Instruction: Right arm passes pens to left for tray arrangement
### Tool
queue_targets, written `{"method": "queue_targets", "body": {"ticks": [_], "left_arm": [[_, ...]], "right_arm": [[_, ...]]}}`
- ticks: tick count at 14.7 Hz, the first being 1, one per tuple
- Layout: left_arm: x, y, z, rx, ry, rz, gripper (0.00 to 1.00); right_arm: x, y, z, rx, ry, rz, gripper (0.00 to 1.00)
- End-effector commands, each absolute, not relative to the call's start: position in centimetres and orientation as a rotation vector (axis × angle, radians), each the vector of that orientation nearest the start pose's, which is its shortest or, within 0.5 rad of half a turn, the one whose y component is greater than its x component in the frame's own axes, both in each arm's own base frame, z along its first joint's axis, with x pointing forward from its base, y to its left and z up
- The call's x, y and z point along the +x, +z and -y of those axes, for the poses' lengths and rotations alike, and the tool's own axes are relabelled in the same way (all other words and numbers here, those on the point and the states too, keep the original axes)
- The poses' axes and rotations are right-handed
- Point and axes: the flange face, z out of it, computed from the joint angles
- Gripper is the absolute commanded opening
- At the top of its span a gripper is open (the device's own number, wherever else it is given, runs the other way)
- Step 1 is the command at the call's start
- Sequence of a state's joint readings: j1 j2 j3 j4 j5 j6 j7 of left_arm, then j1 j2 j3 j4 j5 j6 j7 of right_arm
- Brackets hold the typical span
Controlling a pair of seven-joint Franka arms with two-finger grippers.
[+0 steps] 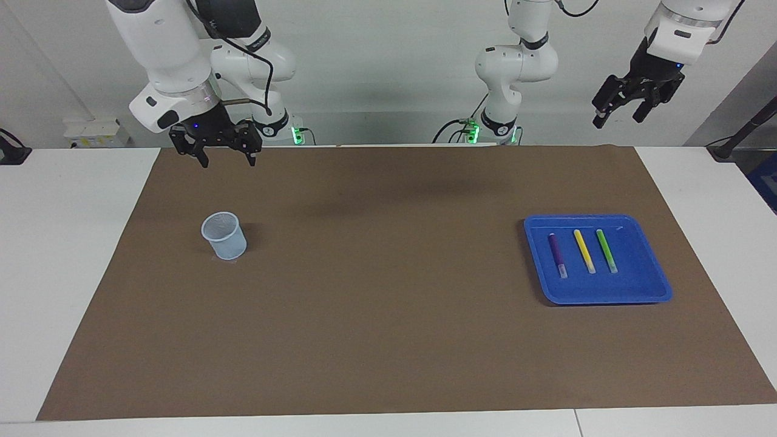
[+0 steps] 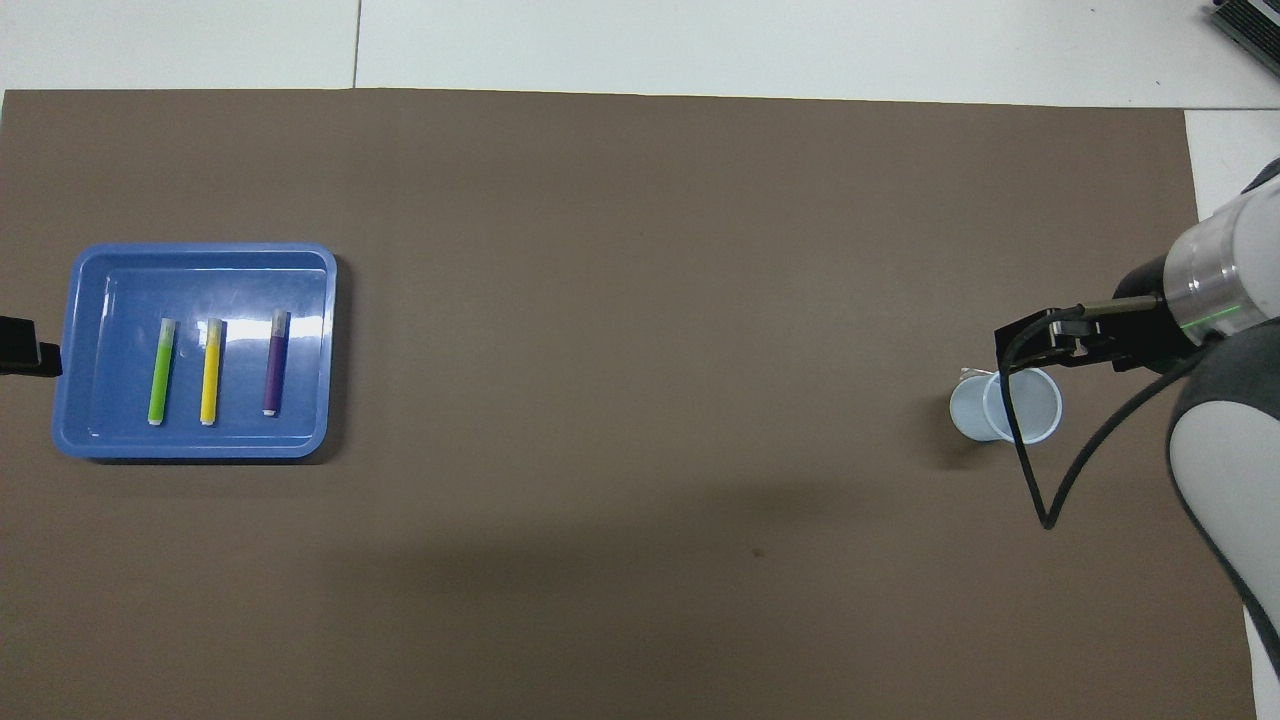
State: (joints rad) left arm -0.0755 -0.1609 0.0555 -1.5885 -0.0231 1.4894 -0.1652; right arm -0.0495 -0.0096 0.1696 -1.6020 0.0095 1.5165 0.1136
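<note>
The blue tray (image 1: 607, 296) lies on the brown mat at the left arm's end; it also shows in the overhead view (image 2: 200, 445). In it lie three pens side by side and parallel: purple (image 1: 557, 255) (image 2: 274, 362), yellow (image 1: 584, 250) (image 2: 210, 372) and green (image 1: 606, 250) (image 2: 160, 372). My right gripper (image 1: 227, 159) (image 2: 1040, 345) hangs open and empty in the air over the mat by a cup. My left gripper (image 1: 619, 118) is raised high, open and empty, over the table's edge beside the tray; only its tip shows in the overhead view (image 2: 25, 358).
A small translucent pale-blue cup (image 1: 224, 237) (image 2: 975, 410) stands upright on the mat at the right arm's end. The brown mat (image 1: 388, 291) covers most of the white table. The right arm's black cable loops over the cup in the overhead view.
</note>
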Motion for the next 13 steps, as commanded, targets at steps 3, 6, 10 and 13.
{"method": "queue_targets", "body": {"ticks": [3, 6, 10, 13], "left_arm": [[49.2, 66.7, 1.6, -3.181, -0.072, 0.228, 1.0], [49.9, 64.8, 2.1, -3.175, -0.022, 0.215, 1.0], [50.4, 64.1, 2.3, -3.169, 0.003, 0.198, 1.0], [50.7, 63.4, 3.1, -3.162, 0.033, 0.167, 1.0]], "right_arm": [[54.0, 61.7, -5.9, -3.166, 0.096, 0.021, 1.0], [54.0, 61.7, -5.6, -3.164, 0.097, 0.016, 1.0], [54.0, 61.7, -5.7, -3.166, 0.096, 0.019, 1.0], [54.0, 61.7, -5.6, -3.166, 0.096, 0.016, 1.0]]}}
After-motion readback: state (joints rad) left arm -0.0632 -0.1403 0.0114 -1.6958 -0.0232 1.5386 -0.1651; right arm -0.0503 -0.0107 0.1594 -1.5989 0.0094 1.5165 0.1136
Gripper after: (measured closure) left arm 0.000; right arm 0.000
